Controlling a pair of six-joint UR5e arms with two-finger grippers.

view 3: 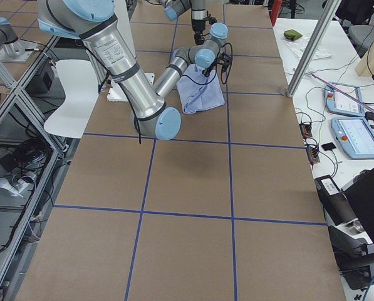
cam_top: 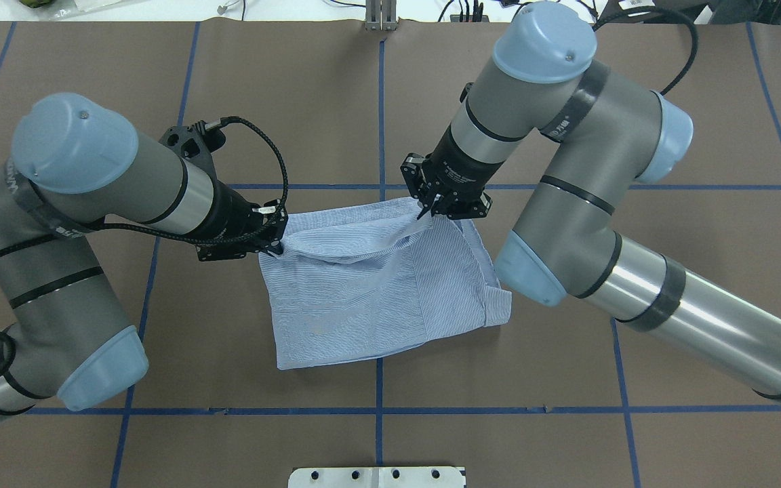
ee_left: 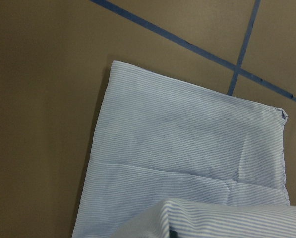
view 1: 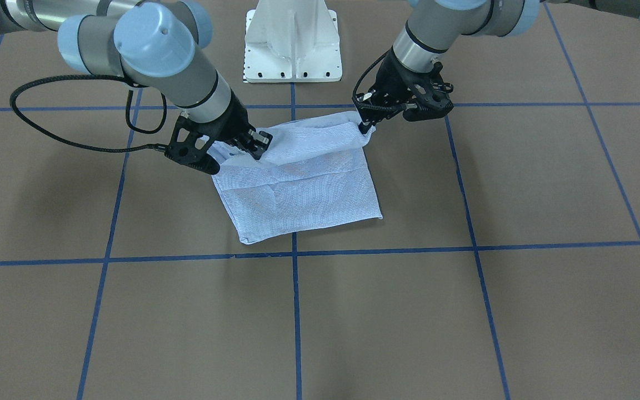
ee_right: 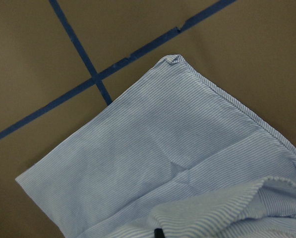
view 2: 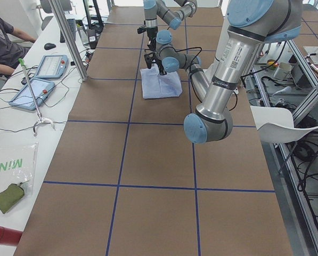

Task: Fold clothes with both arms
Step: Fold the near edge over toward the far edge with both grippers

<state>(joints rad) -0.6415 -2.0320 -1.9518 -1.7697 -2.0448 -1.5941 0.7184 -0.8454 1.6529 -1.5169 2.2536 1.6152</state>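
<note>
The light blue-and-white striped shirt (view 1: 303, 191) (cam_top: 356, 305) lies folded in a rough square on the brown table. One layer is lifted off the rest. My left gripper (cam_top: 275, 245) (view 1: 365, 127) is shut on one end of the lifted edge. My right gripper (cam_top: 426, 210) (view 1: 255, 150) is shut on the other end. The raised edge sags between them. Both wrist views look down on the flat lower part of the shirt (ee_left: 187, 144) (ee_right: 152, 163), with raised cloth at the bottom edge. A narrow hem shows at the shirt's right side.
The white pedestal base (view 1: 292, 50) (cam_top: 377, 476) stands at the robot's side of the table. Blue tape lines (view 1: 295, 253) grid the brown surface. A side bench holds tablets (view 2: 39, 90) and a seated person (view 2: 4, 42).
</note>
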